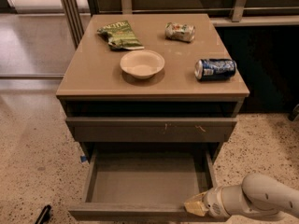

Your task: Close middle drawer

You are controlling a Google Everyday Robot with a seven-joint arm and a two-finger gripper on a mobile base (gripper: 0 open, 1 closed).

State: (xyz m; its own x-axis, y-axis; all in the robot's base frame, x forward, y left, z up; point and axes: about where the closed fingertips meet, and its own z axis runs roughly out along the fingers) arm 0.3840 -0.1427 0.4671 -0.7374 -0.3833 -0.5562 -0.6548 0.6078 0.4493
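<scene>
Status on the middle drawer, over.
Gripper at the drawer front's right end, low right. Wide grey-brown middle drawer pulled out, not yet closed. Nothing seen blocking it.

Open middle drawer [145, 181], tool [196, 204] at front

Looks like an office or lab break area: speckled terrazzo floor [32, 143], metal posts [70, 13] far left, drawer cabinet [93, 73] bearing chip bag [120, 34] and cans [216, 69]. Gripper [196, 204] near right, at middle drawer [145, 181] front.

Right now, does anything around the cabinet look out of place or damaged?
Both cans lie on their sides: the blue can near the right edge, the pale can dented. The middle drawer stands open, gripper at its front right corner.
</scene>
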